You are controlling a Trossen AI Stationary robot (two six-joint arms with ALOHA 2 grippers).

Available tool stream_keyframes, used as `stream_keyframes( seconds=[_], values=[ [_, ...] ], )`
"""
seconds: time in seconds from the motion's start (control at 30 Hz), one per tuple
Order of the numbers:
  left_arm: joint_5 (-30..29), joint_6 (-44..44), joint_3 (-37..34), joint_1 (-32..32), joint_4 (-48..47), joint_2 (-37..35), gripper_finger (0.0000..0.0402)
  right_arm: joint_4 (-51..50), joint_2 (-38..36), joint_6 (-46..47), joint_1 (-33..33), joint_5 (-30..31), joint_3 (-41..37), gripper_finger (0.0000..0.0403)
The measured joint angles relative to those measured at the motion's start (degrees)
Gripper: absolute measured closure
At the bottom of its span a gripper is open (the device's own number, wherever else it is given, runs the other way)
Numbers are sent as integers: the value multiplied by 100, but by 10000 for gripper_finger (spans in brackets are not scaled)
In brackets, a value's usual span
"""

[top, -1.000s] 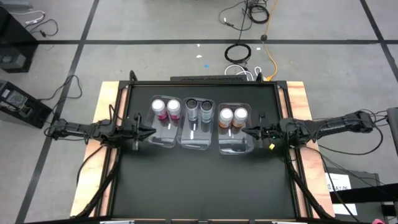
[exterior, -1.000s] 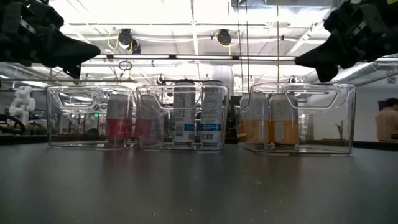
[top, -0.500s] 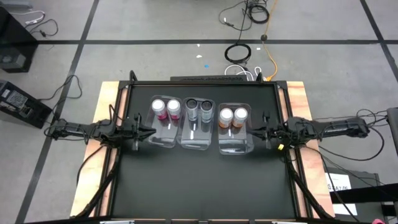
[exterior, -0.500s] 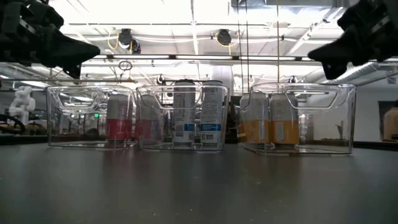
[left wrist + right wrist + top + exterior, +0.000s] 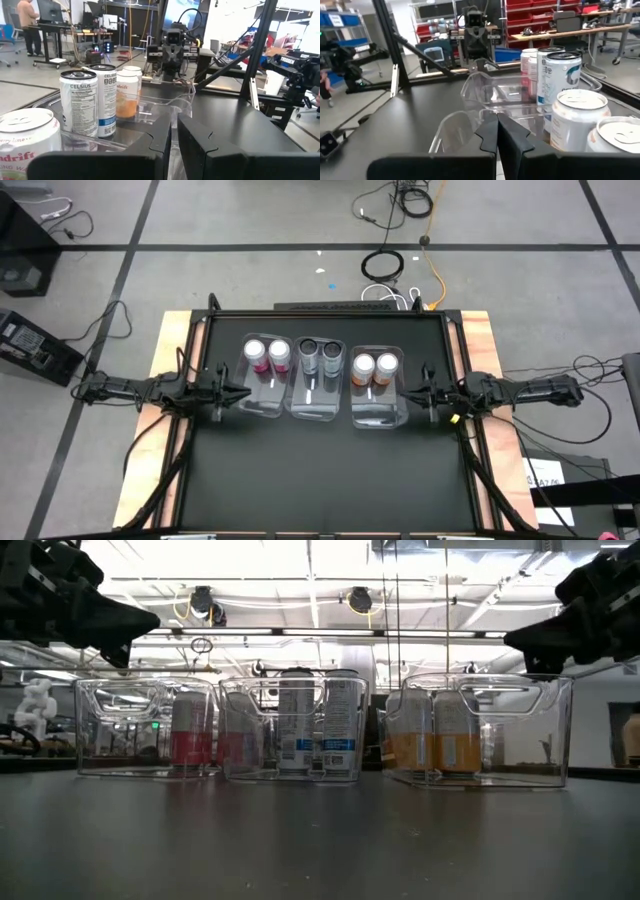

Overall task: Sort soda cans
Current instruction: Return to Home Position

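Six soda cans stand upright in three clear bins set in a row across the counter (image 5: 320, 480), toward its far edge. Two pink cans (image 5: 256, 352) are in the left bin (image 5: 262, 406), two dark cans (image 5: 309, 348) in the middle bin (image 5: 312, 410) and two orange cans (image 5: 363, 364) in the right bin (image 5: 376, 417). The left tool (image 5: 243, 392) hovers just beside the left bin on the left-edge side, fingers narrowed to a slit around nothing, and the right tool (image 5: 406, 392) hangs beside the right bin, fingers pressed together and empty.
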Motion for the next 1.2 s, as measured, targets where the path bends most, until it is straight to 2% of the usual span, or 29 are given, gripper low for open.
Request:
stream_keyframes(
  seconds=[0.27, 0.43, 0.7, 1.07, 1.2],
  values=[
    [18, 153, 0, 0, 0, 0, 359, -26, 194, -148, 0, -81, 0, 403],
    [22, 162, 0, 0, -2, 0, 359, -130, 525, -83, 2, -673, 0, 403],
    [22, 203, 0, 0, -2, 2, 359, -78, 678, 1417, 2, -900, -2, 403],
    [-207, 349, 0, 0, 23, 6, 359, -58, 678, 1522, 2, -892, -4, 403],
    [-209, 451, 0, 0, 24, 79, 359, -62, 678, 1901, 4, -899, -4, 403]
  ],
)
